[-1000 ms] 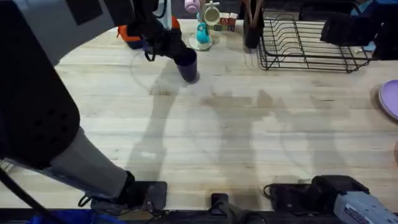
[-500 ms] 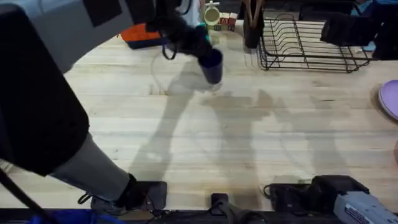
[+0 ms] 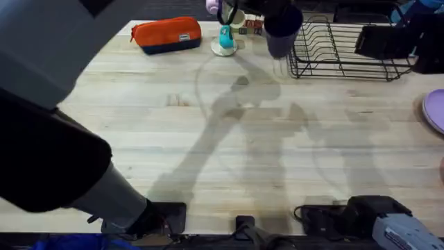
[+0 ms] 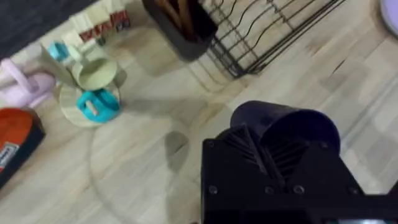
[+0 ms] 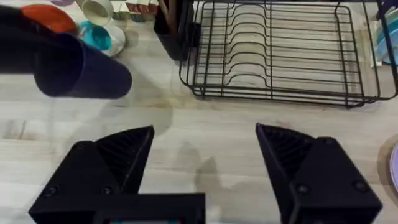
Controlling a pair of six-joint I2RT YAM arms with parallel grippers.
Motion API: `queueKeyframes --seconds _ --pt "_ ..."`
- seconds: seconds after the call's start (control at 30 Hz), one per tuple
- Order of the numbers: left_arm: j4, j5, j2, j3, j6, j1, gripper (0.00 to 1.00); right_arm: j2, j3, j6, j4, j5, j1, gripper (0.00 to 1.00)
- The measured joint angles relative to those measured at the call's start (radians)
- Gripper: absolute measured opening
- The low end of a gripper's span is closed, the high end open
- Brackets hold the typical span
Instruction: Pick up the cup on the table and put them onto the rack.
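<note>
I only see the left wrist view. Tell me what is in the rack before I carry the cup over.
Observer: Nothing. The right wrist view shows the whole rack, and its tines are bare.
Operator: Report the right gripper.
Observer: The right gripper is open and holds nothing. It is over bare table, facing the rack's long side.
Operator: Give me the cup's position from above.
Observer: In the overhead view the cup hangs just left of the rack's left end, not yet over the wires.
</note>
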Motion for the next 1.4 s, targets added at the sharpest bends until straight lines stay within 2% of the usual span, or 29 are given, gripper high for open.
queueKeyframes --seconds 0.27,0.53,0.73,0.97,1.4 --pt "0.103 -0.005 0.0 0.0 0.0 -0.028 0.039 -0.006 0.0 0.0 -0.04 0.0 -0.002 0.997" --pt "0.283 -0.004 0.011 0.0 0.004 -0.101 0.039 -0.06 0.0 0.0 -0.117 0.0 -0.002 0.997" --pt "0.4 -0.004 0.098 0.002 0.007 -0.146 0.04 -0.084 0.0 0.0 -0.17 0.0 -0.002 0.996" --pt "0.503 0.0 0.198 0.002 0.007 -0.151 0.04 -0.13 0.0 0.0 -0.2 0.0 -0.002 0.996" --pt "0.588 0.002 0.305 0.002 0.007 -0.15 0.04 -0.14 0.0 0.0 -0.201 0.0 -0.002 0.997"
